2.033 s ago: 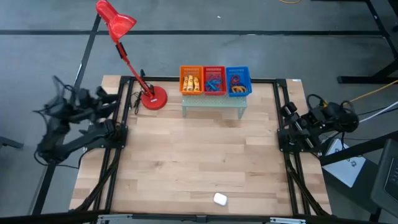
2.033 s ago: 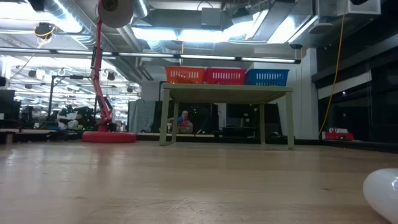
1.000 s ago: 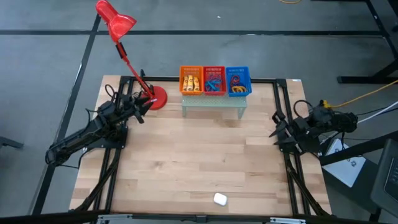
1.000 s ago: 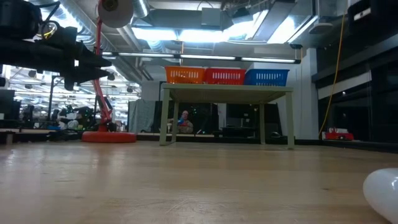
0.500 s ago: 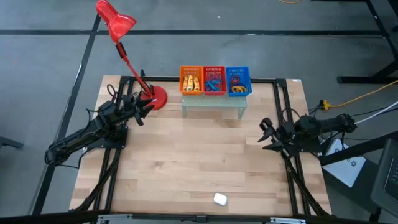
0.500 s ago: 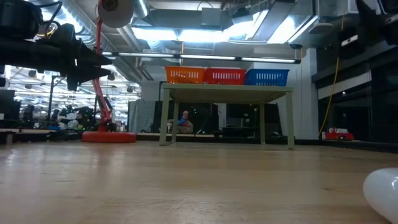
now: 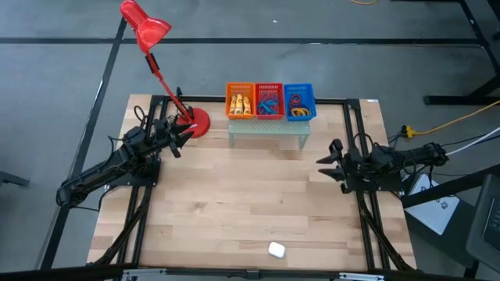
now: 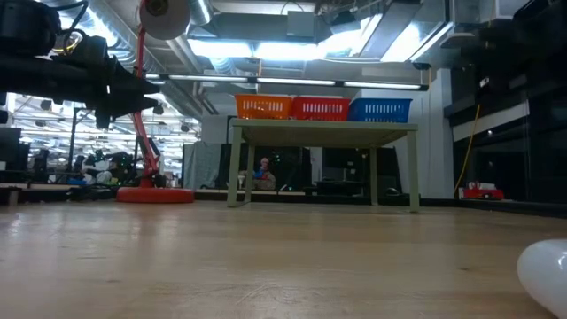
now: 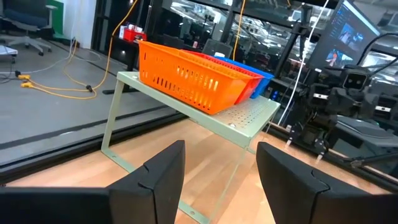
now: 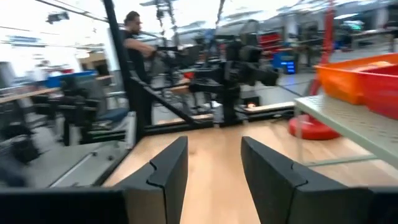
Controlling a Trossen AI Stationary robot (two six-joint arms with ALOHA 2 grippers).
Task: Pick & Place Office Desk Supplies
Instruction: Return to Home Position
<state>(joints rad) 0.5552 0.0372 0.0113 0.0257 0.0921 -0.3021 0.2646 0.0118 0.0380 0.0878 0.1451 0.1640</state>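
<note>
**High view.** We see the left gripper (image 7: 182, 134) over the far left part of the table (image 7: 250, 211), just beside the base of the red desk lamp (image 7: 193, 123), with its fingers spread and holding nothing. The right gripper (image 7: 326, 158) hangs over the table's right side, well apart from the riser, and is likewise spread and empty. On the pale green riser (image 7: 269, 131) at the far edge, three baskets stand in a touching row: the orange basket (image 7: 241, 87), the red basket (image 7: 269, 87) and the blue basket (image 7: 299, 88). The yellow tubes (image 7: 241, 104) lie in the orange basket. The loops (image 7: 269, 104) lie in the red and blue baskets. A small white object (image 7: 276, 250) rests near the table's near edge.

**Low view.** The three baskets sit on top of the riser, and we cannot see their contents through the mesh walls. The left gripper shows at upper left, before the lamp's stem. A person (image 8: 263, 171) appears far behind, under the riser.

**Left wrist view.** The two dark fingers (image 9: 158, 177) stand wide apart, facing the orange basket on the riser.

**Right wrist view.** The fingers (image 10: 165, 171) stand wide apart, with the riser and lamp base to one side.
</note>
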